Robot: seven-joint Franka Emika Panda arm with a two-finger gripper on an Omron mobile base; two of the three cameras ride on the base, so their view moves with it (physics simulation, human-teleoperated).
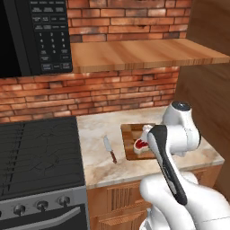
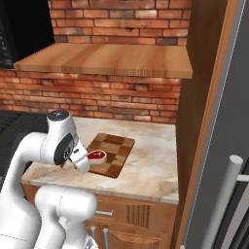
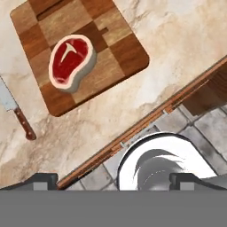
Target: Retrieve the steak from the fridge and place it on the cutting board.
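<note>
The steak (image 3: 71,61), red with a whitish fat rim, lies flat on the checkered wooden cutting board (image 3: 119,48) on the marble counter. From the base it shows as steak (image 2: 97,155) on board (image 2: 116,146), and as steak (image 1: 140,144) on board (image 1: 130,134), partly behind my arm. My gripper (image 3: 115,179) is open, its fingertips (image 3: 44,179) wide apart with nothing between them. It hangs above the counter's front edge, clear of the steak. The fridge door (image 2: 228,97), dark grey with a silver bar handle (image 2: 226,199), stands at the right.
A knife (image 3: 15,111) with a brown handle lies on the counter (image 1: 94,134) left of the board. A black stove (image 1: 40,152) is further left, a microwave (image 1: 45,31) above it. A wooden shelf (image 2: 107,61) overhangs the counter against the brick wall.
</note>
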